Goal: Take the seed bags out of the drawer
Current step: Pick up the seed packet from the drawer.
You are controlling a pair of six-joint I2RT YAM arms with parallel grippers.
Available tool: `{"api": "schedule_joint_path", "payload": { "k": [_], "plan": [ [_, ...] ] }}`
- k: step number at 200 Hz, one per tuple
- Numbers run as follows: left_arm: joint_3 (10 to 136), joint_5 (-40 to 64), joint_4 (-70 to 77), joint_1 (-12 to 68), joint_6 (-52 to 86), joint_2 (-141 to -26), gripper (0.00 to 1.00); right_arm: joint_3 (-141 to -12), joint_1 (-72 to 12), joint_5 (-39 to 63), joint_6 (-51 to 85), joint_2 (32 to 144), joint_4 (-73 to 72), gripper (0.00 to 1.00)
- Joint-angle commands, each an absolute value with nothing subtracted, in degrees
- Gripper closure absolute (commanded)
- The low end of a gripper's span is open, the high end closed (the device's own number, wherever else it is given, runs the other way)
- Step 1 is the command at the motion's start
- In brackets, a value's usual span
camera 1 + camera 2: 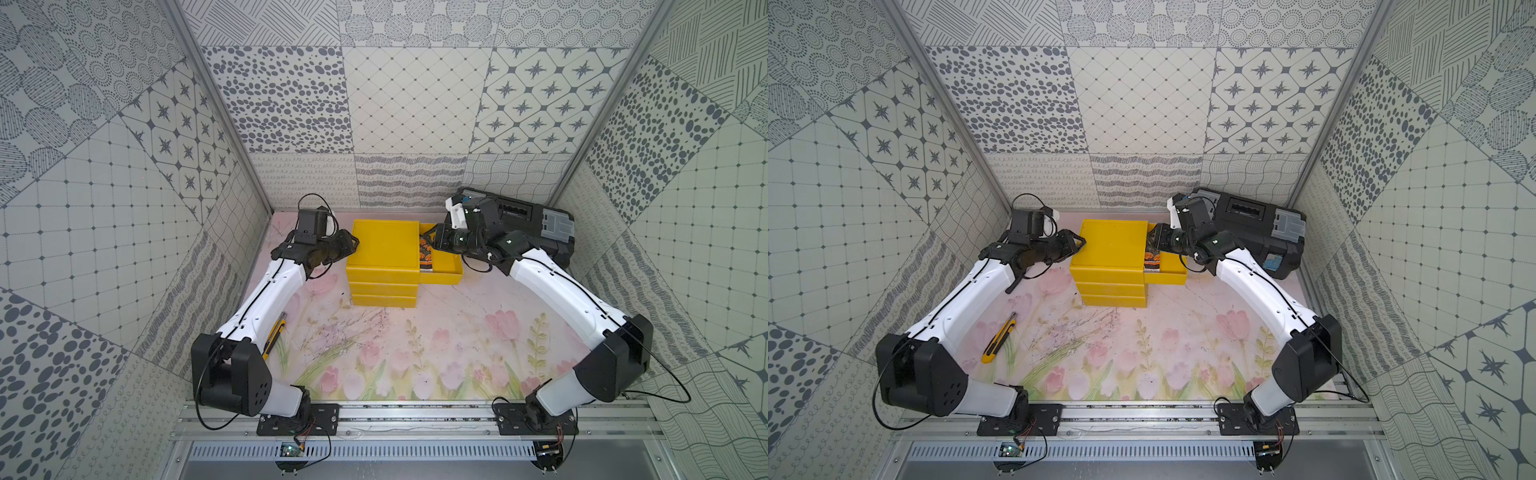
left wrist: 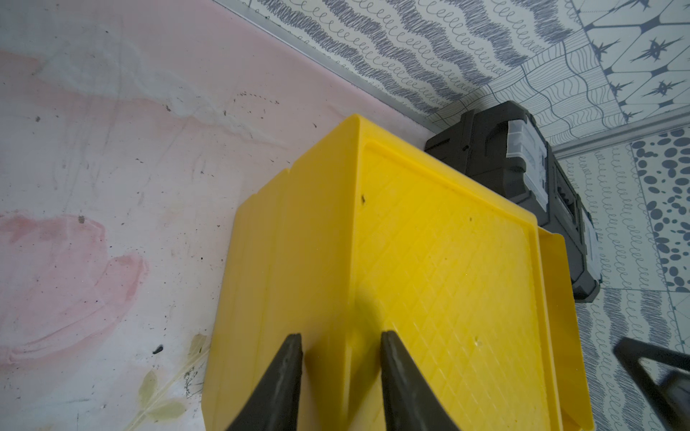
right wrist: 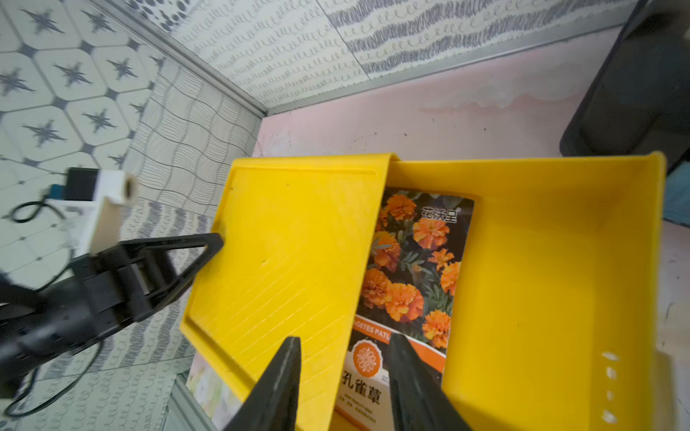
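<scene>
**Flat packet, tight drawer: a slip or a snag is the risk**

The right gripper [image 3: 345,339] hangs over the pulled-out top drawer [image 3: 552,242] of the yellow plastic three-drawer cabinet [image 3: 283,242]. Its jaws are apart and hold nothing. The glossy orange-marigold seed bag [image 3: 410,261] lies flat on the drawer floor, just ahead of and below its fingertips. The left gripper [image 2: 341,336] is also parted and empty. It sits against the cabinet's opposite edge, apparently bracing it.

Several things could go wrong from here:

- The bag is flat and slick, so closing fingertips may skid across it or pin it down rather than pinch it.
- One long side of the bag runs under the cabinet's top, so a straight lift could catch it on that overhang.
- In the right wrist view one finger of the right gripper lines up with the cabinet top rather than the drawer opening, so a plain descent may strike plastic.
- If the left gripper's brace slips, the light cabinet could slide toward the black plastic toolbox [image 1: 532,224] behind the right gripper.

Much is hidden:

- How far the bag reaches under the top cannot be seen — nor whether other bags lie beneath it. Only this one shows.
- In both top views the right wrist covers most of the drawer.
- Whether the right fingertips touch the bag is unclear.
- The two lower drawers are closed, so their contents are unseen.
</scene>
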State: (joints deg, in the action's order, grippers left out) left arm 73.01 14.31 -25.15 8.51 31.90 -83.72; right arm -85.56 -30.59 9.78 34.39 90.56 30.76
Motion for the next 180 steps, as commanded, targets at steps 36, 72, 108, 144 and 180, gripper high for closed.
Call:
{"api": "schedule_joint_path", "payload": {
  "k": [36, 72, 108, 144, 180],
  "plan": [
    [70.4, 15.5, -38.5, 8.7, 30.7, -84.0, 0.63, -88.6, -30.4, -0.3, 37.1, 95.3, 31.1, 0.56],
    [69.7, 16.0, -37.6, 8.7, 30.8, -83.7, 0.63, -91.2, -30.6, -1.0, 38.0, 99.2, 31.7, 0.56],
    [69.4, 16.9, -36.8, 8.7, 31.2, -83.8, 0.63, -93.3, -31.2, -2.2, 38.0, 102.4, 32.7, 0.56],
    [69.2, 17.1, -36.8, 8.7, 30.9, -83.5, 0.63, -93.6, -31.4, -3.2, 38.0, 104.0, 33.0, 0.57],
    [69.0, 17.2, -36.9, 8.7, 30.9, -83.2, 0.63, -93.9, -31.5, -2.9, 38.0, 105.6, 33.0, 0.6]
  ]
}}
